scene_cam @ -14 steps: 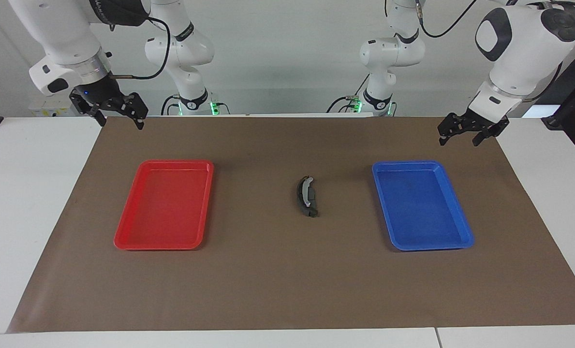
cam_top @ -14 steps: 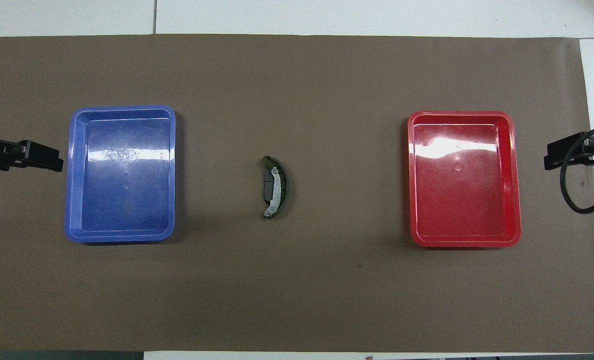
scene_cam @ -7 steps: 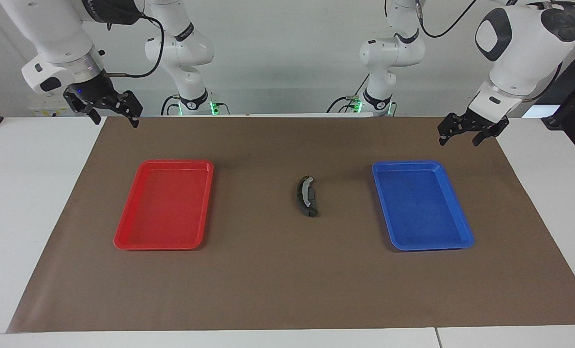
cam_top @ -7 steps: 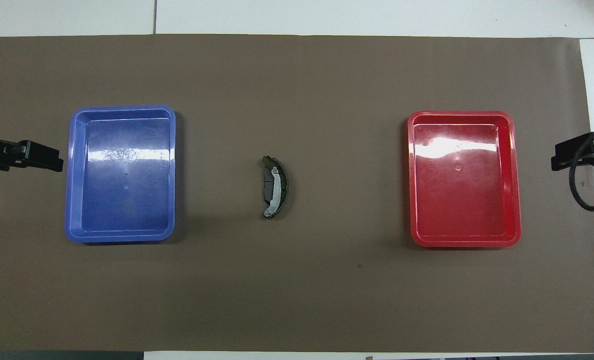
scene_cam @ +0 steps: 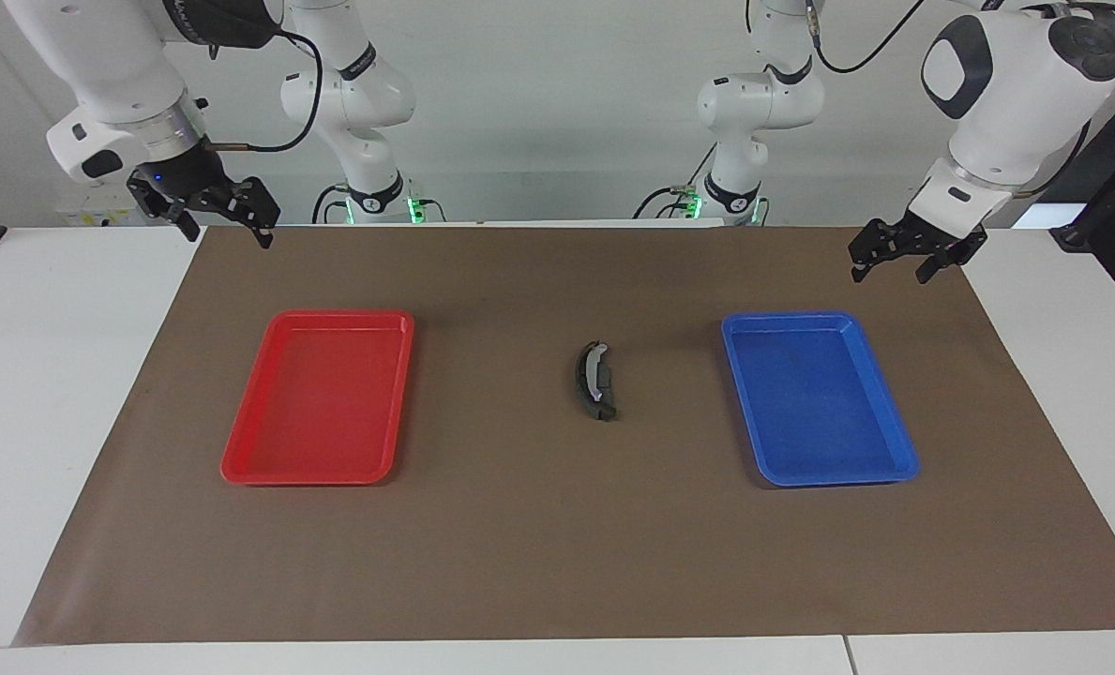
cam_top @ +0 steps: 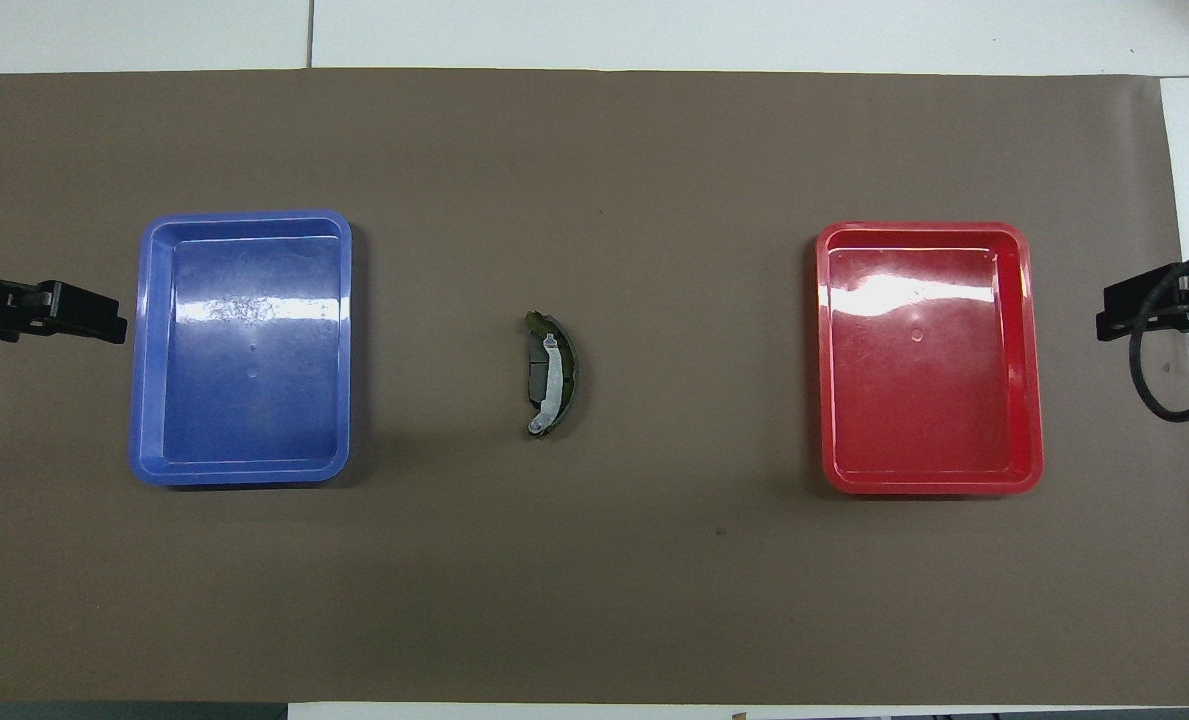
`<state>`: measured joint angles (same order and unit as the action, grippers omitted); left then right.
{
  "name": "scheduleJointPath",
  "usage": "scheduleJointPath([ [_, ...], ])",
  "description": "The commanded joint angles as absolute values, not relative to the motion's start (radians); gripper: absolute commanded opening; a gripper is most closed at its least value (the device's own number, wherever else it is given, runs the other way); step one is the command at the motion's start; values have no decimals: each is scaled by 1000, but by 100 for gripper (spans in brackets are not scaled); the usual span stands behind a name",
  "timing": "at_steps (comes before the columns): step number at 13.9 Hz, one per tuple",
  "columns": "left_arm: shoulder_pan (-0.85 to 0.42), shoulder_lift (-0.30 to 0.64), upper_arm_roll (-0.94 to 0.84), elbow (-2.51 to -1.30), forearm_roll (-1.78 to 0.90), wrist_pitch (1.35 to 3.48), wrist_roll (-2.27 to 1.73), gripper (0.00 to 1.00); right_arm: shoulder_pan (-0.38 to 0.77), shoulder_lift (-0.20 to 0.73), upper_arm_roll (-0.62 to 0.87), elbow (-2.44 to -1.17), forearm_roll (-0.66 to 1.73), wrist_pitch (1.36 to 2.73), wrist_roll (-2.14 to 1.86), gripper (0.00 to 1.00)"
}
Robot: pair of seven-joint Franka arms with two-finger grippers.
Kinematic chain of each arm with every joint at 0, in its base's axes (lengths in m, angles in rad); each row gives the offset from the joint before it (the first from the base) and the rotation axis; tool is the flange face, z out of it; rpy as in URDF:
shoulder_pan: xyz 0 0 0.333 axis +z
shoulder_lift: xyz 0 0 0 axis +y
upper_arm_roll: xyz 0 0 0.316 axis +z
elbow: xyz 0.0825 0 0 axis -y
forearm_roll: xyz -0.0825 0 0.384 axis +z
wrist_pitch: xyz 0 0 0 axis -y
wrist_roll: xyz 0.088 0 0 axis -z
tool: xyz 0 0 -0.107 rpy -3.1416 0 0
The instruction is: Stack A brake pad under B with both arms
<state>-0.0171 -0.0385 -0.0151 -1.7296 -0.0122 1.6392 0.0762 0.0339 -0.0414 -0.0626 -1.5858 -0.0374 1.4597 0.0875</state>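
Note:
B, the black crescent with a silver strip, lies on the brown mat midway between the two trays. It rests on the A brake pad, whose dark-grey edge shows beside the strip. Both show in the overhead view: B and the pad. My left gripper hangs open and empty above the mat's edge at the left arm's end, also seen in the overhead view. My right gripper hangs open and empty above the mat's edge at the right arm's end, also in the overhead view.
A blue tray lies toward the left arm's end and a red tray toward the right arm's end, both holding nothing. The brown mat covers most of the white table.
My right gripper drew slightly toward its end of the table, then shifted slightly back. The left gripper and the stacked pieces have not moved.

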Motion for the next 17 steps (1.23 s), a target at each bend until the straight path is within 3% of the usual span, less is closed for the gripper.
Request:
scheduleJointPath([
  [1,-6,-35,-18,-1727,-25,1651,71,99,32,-35,-60,-1574,-21,1456,89,100],
  [17,-6,-37,-18,-1727,-25,1651,71,99,31,-37,-60,-1577,-21,1468,90,100],
])
